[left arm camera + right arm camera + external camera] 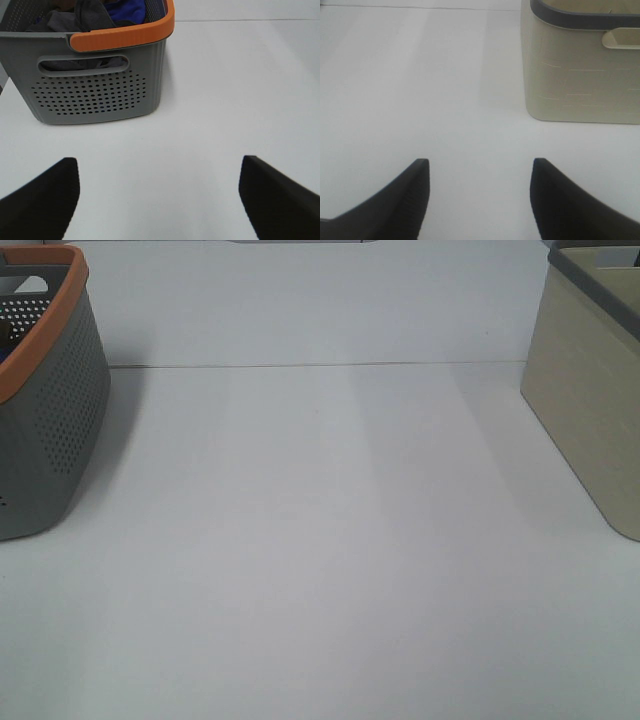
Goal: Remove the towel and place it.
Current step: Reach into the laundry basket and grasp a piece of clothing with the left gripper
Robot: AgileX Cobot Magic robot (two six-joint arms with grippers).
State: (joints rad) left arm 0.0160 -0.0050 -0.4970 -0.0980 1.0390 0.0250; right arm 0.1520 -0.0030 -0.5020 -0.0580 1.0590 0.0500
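Starting out, nothing looks done yet. Both the left end effector [157,162] and the right end effector [480,162] hover empty, jaws apart. The towel [52,22] lies bunched inside the grey basket [100,95] ahead of the left end effector — grasping, lifting out and placing all remain.

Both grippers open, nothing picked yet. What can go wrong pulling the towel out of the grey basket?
1. The dark grey towel lies bunched against a blue cloth inside the grey perforated plastic basket. A grab may drag both out.
2. The left gripper faces the basket's side wall. Going straight in could hit the orange rim or shove the basket.
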